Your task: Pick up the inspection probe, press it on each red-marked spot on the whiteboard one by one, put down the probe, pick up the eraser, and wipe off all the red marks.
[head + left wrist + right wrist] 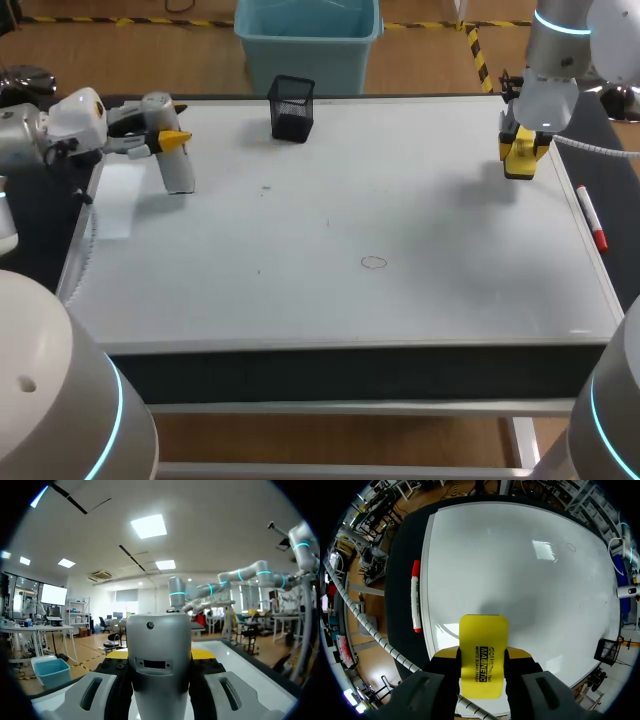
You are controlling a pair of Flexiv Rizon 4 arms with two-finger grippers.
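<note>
White and wide, the whiteboard (400,210) covers nearly the whole worktop (350,370) in the head view, with one faint red ring (374,262) drawn a little nearer the front edge than the middle. At the far left corner the left tool (168,140) comes in sideways and is clamped on the grey inspection probe (178,172), which stands roughly upright; whether its lower end touches the board I cannot tell. A black mesh cup (291,108) stands at the far edge, some way to the right of the probe. Near the right edge the right tool (522,150) points down and grips the yellow eraser (520,164), held clear of the board with its shadow on the surface beside it. A red marker (590,218) lies on the dark strip along the right edge. From the left wrist, the probe (159,630) fills the gap of the left tool (160,655), a yellow fingertip (116,654) pressed to each side of it. From the right wrist, the eraser (482,635) sits upright between the fingers of the right tool (481,655), both yellow tips against its flanks, above the whiteboard (520,580). The marker (415,597) lies beside that tool, just off the board, the red ring (571,546) is well ahead, and the mesh cup (606,651) is at the far edge.
</note>
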